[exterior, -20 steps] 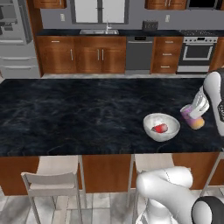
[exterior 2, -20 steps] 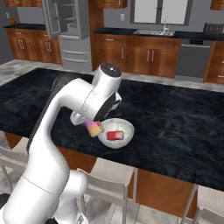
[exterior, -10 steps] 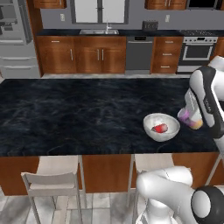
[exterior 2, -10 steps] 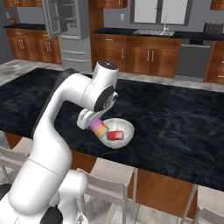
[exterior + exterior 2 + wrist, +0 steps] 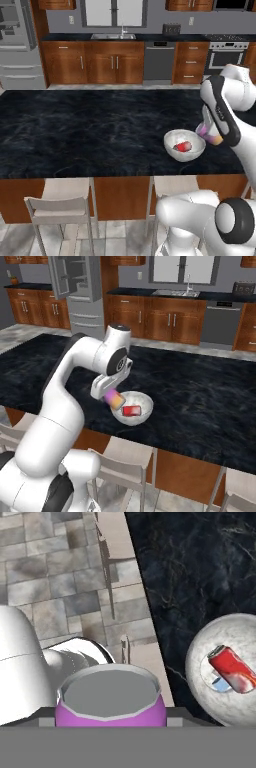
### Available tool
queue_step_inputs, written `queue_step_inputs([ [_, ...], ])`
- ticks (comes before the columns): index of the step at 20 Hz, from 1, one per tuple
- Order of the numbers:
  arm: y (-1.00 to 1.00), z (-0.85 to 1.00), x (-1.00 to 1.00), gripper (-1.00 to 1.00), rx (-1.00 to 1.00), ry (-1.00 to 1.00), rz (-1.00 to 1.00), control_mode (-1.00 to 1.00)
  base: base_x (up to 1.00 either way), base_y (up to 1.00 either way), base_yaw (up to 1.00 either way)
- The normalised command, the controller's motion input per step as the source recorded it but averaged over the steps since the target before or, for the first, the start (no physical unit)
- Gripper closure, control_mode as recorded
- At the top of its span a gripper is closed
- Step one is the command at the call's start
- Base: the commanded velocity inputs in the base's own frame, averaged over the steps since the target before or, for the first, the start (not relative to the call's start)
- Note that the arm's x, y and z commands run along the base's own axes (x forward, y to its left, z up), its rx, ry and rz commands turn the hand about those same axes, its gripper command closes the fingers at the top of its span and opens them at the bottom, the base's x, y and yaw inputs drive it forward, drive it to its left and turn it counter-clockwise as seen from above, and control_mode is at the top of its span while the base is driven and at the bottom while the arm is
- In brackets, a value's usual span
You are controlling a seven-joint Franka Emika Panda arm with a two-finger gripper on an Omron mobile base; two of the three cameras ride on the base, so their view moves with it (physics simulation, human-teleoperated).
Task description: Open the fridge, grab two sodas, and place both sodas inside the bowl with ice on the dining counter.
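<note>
The gripper (image 5: 111, 397) pinches the purple can (image 5: 114, 398), which hangs tilted with its orange lower end pointing down toward the bowl (image 5: 146, 404); in the hand view the can's grey top (image 5: 111, 693) sits close between the jaws. In the left base view the same can (image 5: 209, 134) shows just beside the bowl's (image 5: 170, 145) right rim, partly behind the arm's last link. The bowl stands on the dining counter (image 5: 200, 391), near its front edge, and the red can (image 5: 132, 410) lies on its side inside it; the hand view shows that red can (image 5: 232, 668) resting across the bowl's pale floor. Whether the purple can touches the bowl's rim cannot be told. Nothing else stands on the black veined top around the bowl. Below the counter's front edge stand pale chairs (image 5: 59, 209). Across the room run wood cabinets (image 5: 94, 62) with a sink (image 5: 112, 36), a dishwasher (image 5: 157, 62) and an oven (image 5: 226, 54). The fridge (image 5: 77, 291) stands at the far left with one upper door swung open, its shelves showing. No writing on the cans can be read.
</note>
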Motion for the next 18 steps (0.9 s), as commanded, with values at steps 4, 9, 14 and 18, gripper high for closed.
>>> queue_step_inputs([
  [4,0.00,-0.22,0.26,1.00,-0.09,0.02,0.00,-1.00,0.00,0.00,0.00],
  [9,0.00,-0.25,0.11,1.00,-0.10,-0.01,0.00,-1.00,0.00,0.00,0.00],
  [14,0.00,-0.22,0.15,1.00,-0.07,0.00,0.00,-1.00,0.00,0.00,0.00],
  [18,0.00,-0.08,0.30,1.00,-0.02,0.00,0.00,-1.00,0.00,0.00,0.00],
])
